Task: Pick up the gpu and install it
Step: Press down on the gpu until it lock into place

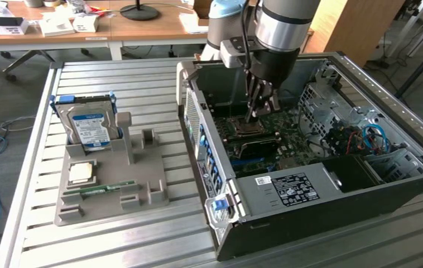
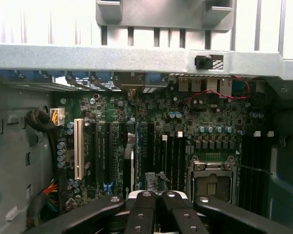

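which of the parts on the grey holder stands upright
The hard drive with the blue-white label, propped on edge at the holder's far end. The CPU chip and RAM stick lie flat.

Under my black claw (image 2: 155, 204) lies the dark green motherboard (image 2: 151, 141) with a white slot (image 2: 78, 148). Away to my side, a blue-and-white-labelled hard drive (image 1: 89, 127) stands on a grey holder (image 1: 115, 192).

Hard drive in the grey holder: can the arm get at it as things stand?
Likely yes, though not straight across. The hard drive stands upright in the grey holder, nothing over it; the gripper, jaws shut, is down inside the open computer case, whose wall stands between them.
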Motion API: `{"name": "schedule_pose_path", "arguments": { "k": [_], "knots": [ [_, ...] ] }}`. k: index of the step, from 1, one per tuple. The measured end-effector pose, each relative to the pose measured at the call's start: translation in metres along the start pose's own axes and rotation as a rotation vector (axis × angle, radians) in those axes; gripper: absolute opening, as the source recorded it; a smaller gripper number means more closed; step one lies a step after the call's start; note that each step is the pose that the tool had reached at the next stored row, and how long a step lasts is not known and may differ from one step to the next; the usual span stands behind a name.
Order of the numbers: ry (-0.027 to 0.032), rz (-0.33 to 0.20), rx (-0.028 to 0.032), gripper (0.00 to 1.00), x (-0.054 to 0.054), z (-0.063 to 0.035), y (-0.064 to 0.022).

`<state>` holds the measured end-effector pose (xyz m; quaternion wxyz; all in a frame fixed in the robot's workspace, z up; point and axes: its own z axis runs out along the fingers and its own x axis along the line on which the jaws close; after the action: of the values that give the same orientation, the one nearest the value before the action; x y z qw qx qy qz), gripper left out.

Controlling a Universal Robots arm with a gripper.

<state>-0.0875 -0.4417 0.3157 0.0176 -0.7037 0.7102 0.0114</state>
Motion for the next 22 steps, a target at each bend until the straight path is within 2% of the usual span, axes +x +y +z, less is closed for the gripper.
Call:
{"name": "schedule_pose_path", "arguments": {
  "k": [16,22],
  "knots": [
    [0.0,0.0,0.0,0.11,0.001,0.0191,0.0002],
    [0.0003,0.0,-0.0001,0.11,0.001,0.0214,0.0002]
  ]
}}
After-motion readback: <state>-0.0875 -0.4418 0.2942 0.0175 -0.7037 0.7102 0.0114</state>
